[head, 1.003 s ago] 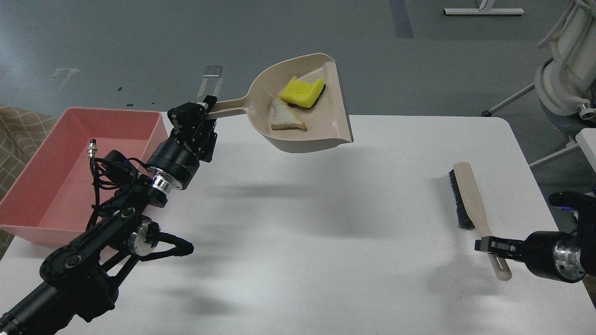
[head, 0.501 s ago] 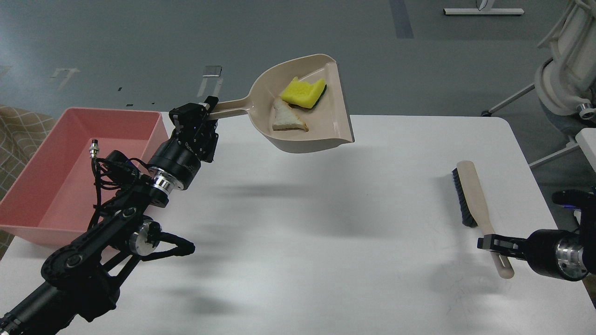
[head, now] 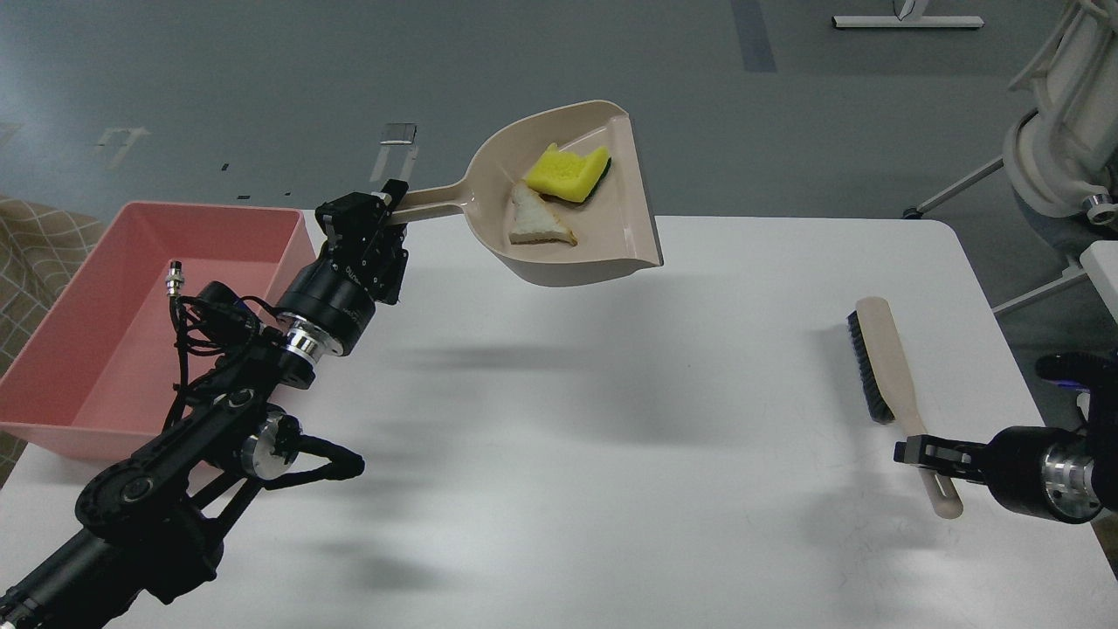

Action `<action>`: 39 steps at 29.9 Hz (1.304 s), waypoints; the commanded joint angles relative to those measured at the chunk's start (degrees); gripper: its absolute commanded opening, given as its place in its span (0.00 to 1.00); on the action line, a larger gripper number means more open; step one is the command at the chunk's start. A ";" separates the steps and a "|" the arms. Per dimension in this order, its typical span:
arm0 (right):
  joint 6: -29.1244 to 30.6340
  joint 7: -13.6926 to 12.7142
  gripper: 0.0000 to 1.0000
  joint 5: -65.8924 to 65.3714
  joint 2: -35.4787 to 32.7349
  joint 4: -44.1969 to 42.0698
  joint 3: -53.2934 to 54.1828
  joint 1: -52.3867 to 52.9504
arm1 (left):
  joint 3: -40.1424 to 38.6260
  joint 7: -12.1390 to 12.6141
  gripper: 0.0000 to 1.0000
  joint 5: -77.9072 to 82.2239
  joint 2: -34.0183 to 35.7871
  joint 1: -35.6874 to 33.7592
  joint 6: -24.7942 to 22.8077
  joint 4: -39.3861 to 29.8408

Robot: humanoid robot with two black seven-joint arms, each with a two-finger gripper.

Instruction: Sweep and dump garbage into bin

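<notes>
My left gripper (head: 383, 210) is shut on the long handle of a beige dustpan (head: 611, 253) and holds it raised above the table's far edge. In the pan lie the garbage pieces: a yellow sponge (head: 569, 173) with green backing and a pale triangular bread slice (head: 536, 222). The pink bin (head: 79, 349) stands at the table's left, below and left of the dustpan. My right gripper (head: 917, 454) is letting go of the handle of a beige brush (head: 884, 354) with black bristles, at the right of the table.
The white table (head: 568, 454) spans the view. A patterned cloth (head: 35, 245) lies left of the bin. A white machine base and stand legs (head: 1057, 140) are beyond the table's right far corner.
The brush and my right gripper have shifted slightly right. The dustpan and left arm have barely moved.
</notes>
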 commanded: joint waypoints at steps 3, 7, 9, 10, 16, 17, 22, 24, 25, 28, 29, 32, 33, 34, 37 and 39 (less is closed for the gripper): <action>0.00 0.00 0.30 0.08 -0.16 0.02 0.03 -0.01 | 0.00 -0.07 0.12 0.00 0.02 0.00 0.00 0.05; 0.00 0.00 0.38 -0.01 0.10 0.02 0.03 -0.01 | 0.00 -0.07 0.12 0.00 0.10 0.00 0.00 0.05; 0.00 0.00 0.53 0.08 0.19 0.02 0.12 -0.01 | 0.00 -0.07 0.12 0.00 0.19 0.00 0.00 0.05; 0.00 0.00 0.58 0.08 0.19 0.02 0.12 -0.01 | 0.00 -0.07 0.12 0.00 0.19 0.00 0.00 -0.03; 0.00 0.00 0.65 0.17 -0.25 0.28 2.31 0.08 | 0.00 -0.07 0.12 0.00 0.28 -0.09 -0.09 0.05; 0.00 0.00 0.66 0.17 -0.25 0.28 2.84 0.08 | 0.09 0.02 0.12 0.00 0.28 -0.09 0.00 0.05; 0.00 0.00 0.99 0.17 -0.78 0.11 7.59 0.08 | 0.09 0.02 0.12 -0.09 0.19 -0.17 0.00 0.05; 0.00 -0.08 0.99 0.08 -0.86 0.11 7.94 0.08 | 0.00 0.02 0.12 -0.09 0.19 -0.17 0.00 -0.03; 0.00 -0.09 0.99 0.08 -1.04 0.19 8.21 0.43 | 0.00 0.02 0.12 -0.09 0.28 -0.17 0.00 0.05; 0.00 -0.09 1.00 0.08 -1.04 -0.07 11.18 0.87 | -0.09 0.02 0.12 -0.09 0.37 -0.17 0.00 0.05; 0.00 -0.09 1.00 0.08 -0.78 -0.42 13.28 0.87 | -0.44 0.02 0.12 -0.17 0.63 -0.17 -0.09 0.05; 0.00 -0.09 1.00 0.17 0.36 -1.74 19.42 0.79 | -0.79 0.02 0.12 -0.26 0.63 -0.17 0.00 0.05; 0.00 -0.09 1.00 0.17 1.06 -1.91 21.28 0.78 | -0.79 0.02 0.12 -0.35 0.72 -0.17 0.00 0.05; 0.00 -0.09 1.00 0.17 2.98 -2.96 25.05 0.78 | -0.79 0.02 0.12 -0.61 0.81 -0.17 0.00 0.05; 0.00 -0.09 1.00 0.17 9.12 -5.51 32.08 0.96 | -0.79 0.11 0.12 -0.61 1.51 -0.17 0.00 -0.03; 0.00 -0.09 1.00 0.17 13.71 -7.27 36.32 1.40 | -0.79 0.02 0.12 -0.70 2.21 -0.17 0.00 -0.03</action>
